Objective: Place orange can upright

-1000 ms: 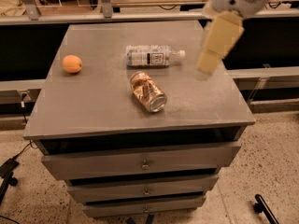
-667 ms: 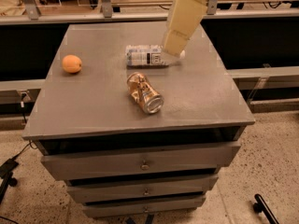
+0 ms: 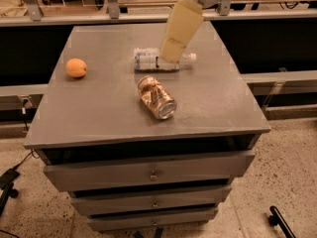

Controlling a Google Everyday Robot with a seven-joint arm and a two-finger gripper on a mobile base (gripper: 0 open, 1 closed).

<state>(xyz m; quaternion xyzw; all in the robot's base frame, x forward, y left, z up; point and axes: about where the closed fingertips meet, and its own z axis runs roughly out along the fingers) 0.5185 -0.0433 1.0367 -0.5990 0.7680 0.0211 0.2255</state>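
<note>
Speckled terrazzo floor surrounds a grey metal bench [image 3: 99, 115] with three drawers. The robot's cream-coloured end effector [image 3: 171, 51] hangs above the far half of the top. Whether it is apart or together cannot be told from this angle, and nothing shows in its hold.

The small copper-orange metal drink can [image 3: 156, 97] lies on its side near the end effector, on the camera's side of it, with one silver end turned toward the bench's front edge. One clear plastic bottle with a white label [image 3: 147, 59], also lying down, sits right behind the end effector's tip in this view. Contact between them cannot be judged. One round orange fruit [image 3: 76, 68] rests well apart from the end effector, toward the left of the picture.

The count: one can, one bottle, one fruit, one end effector.

Risks, as judged:
- A descent from here could catch the bottle rather than the can.
- A nudged can would likely roll on its curved side, possibly toward the bench edge.
- Its seemingly dented wall may slip in a grasp.
- Set down tilted, it could topple.
</note>
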